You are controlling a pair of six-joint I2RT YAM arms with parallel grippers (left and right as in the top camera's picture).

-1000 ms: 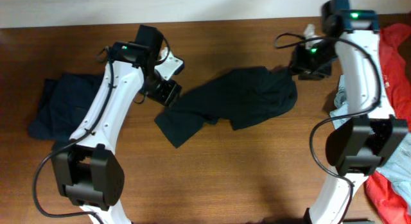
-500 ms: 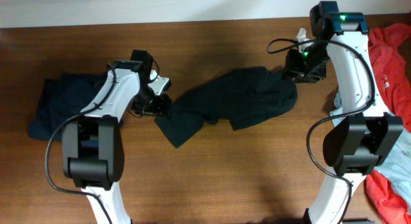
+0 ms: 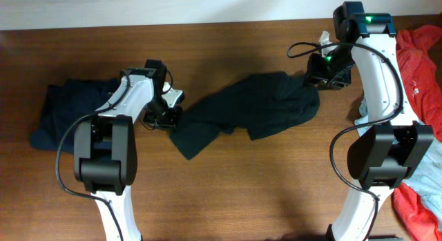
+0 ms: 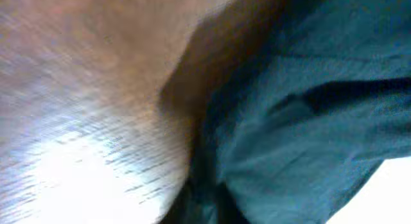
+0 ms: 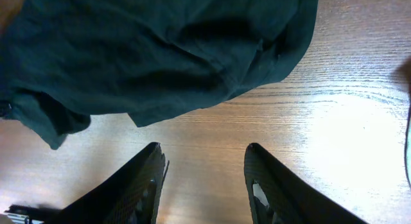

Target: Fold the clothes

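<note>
The crumpled black-navy cloth shirt (image 3: 255,106) lies on the brown wooden table (image 3: 242,193), between the grippers. At its left corner the left gripper (image 3: 166,115) has its jaws together, seemingly pinching the hem; off its right edge the right gripper (image 5: 205,153) hangs, jaws apart and empty. Best pinch that edge too, then draw both corners apart evenly.

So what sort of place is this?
Probably a robot test bench: a left arm and right arm stand at a wooden table, with a dark shirt and a red-orange garment lying on it.
</note>
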